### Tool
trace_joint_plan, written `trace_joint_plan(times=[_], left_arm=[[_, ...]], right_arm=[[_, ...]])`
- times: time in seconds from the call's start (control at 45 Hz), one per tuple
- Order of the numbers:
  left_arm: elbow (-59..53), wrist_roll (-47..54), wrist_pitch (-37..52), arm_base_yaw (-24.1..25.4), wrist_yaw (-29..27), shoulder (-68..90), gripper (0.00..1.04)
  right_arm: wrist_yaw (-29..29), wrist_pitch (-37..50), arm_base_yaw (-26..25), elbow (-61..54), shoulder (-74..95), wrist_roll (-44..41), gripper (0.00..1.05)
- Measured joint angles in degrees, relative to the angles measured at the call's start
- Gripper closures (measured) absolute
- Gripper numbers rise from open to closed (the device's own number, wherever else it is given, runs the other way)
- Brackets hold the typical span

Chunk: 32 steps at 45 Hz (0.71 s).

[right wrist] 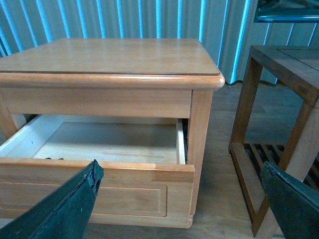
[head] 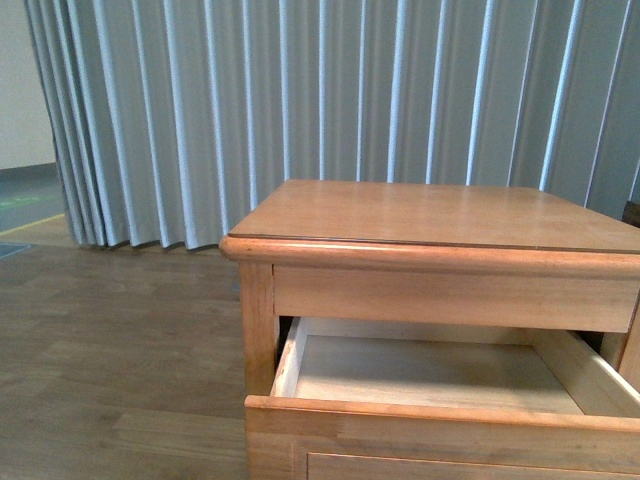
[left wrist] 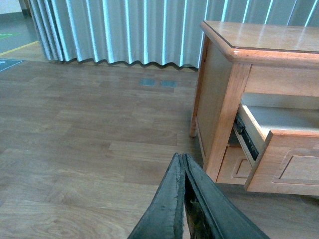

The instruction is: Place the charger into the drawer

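Open drawer under overhanging tabletop

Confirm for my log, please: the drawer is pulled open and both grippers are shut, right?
Not quite. The drawer is pulled open and the left gripper is shut, but the right gripper is open, its jaws wide apart in the right wrist view.

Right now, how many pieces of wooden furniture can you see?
2. The cabinet with the open drawer is straight ahead, and an open-frame side table stands beside it, seen only in the right wrist view. Others may be out of view.
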<state>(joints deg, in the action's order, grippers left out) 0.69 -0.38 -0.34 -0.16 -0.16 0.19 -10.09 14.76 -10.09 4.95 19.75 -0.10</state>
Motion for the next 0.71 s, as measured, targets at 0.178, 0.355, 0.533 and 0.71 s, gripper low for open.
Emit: trace_joint_plan(times=[0.178,0.355,0.533,0.71], left_arm=[[0.0,0.0,0.0,0.0,0.0,0.0,0.78],[0.0,0.0,0.0,0.0,0.0,0.0,0.38],[0.0,0.1,0.0,0.0,0.0,0.0,0.06],[0.0,0.1,0.0,0.0,0.0,0.0,0.06]], right_arm=[[0.0,0.0,0.0,0.0,0.0,0.0,0.08],[-9.7,7.1,-1.5,-1.5,2.1,-5.4,0.08],[-5.4,8.2,6.6,-1.1,12.2,-18.0,0.08],[1.9,13.8,16.1,1.8,29.4,-21.4,0.08]])
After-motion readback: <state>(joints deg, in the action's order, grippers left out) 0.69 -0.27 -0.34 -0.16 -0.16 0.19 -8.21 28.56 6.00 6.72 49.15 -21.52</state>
